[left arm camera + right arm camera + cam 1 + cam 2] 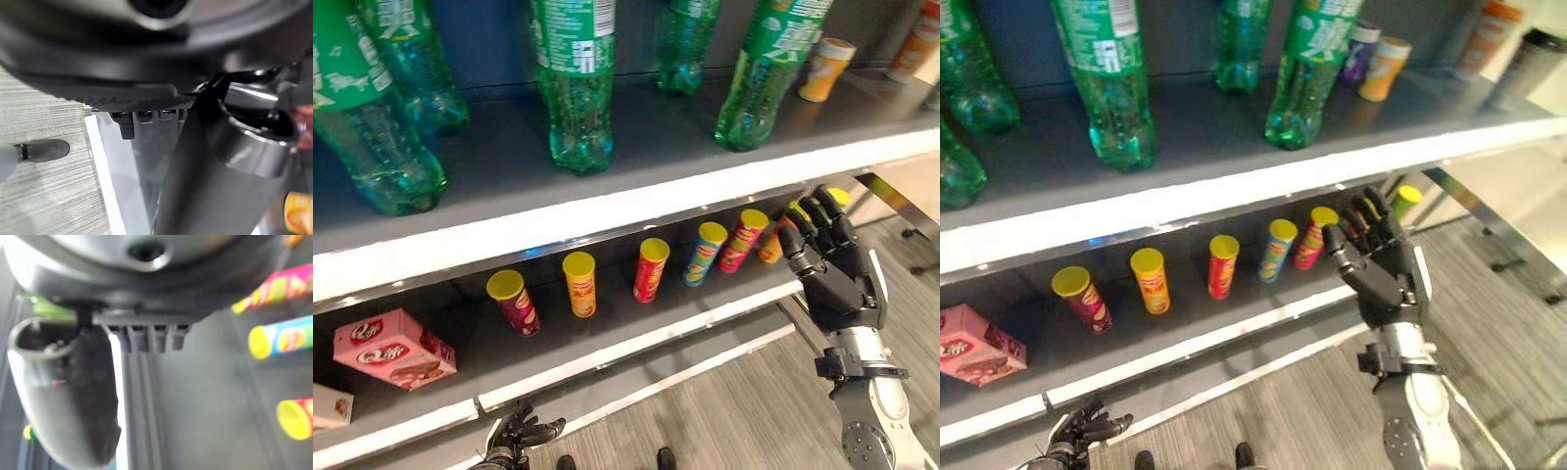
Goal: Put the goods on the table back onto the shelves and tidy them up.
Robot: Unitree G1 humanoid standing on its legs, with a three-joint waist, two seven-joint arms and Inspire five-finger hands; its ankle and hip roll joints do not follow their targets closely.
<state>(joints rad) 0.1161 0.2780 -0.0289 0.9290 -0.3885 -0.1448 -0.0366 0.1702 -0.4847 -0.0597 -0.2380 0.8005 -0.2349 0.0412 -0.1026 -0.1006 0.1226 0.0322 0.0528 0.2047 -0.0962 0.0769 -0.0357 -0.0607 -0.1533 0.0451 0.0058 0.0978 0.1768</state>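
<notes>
Several chip cans with yellow lids lie in a row on the lower shelf [607, 333]: a dark red one [514, 302], a yellow one [579, 283], a red one [650, 269], a blue one [704, 253] and a pink one [742, 240]. My right hand [832, 274] is raised in front of that shelf's right end, open, with straight fingers and nothing in it. An orange can [771, 247] lies just behind its fingertips. In the right wrist view the blue can [283, 338] lies past the fingers. My left hand [521, 431] hangs low by the floor, relaxed and holding nothing.
Several green bottles [576, 88] stand on the upper shelf [509, 157], with an orange can [825, 69] upright at its far right. A pink box [394, 350] lies at the lower shelf's left end. The metal edge of a table juts out beside my right hand.
</notes>
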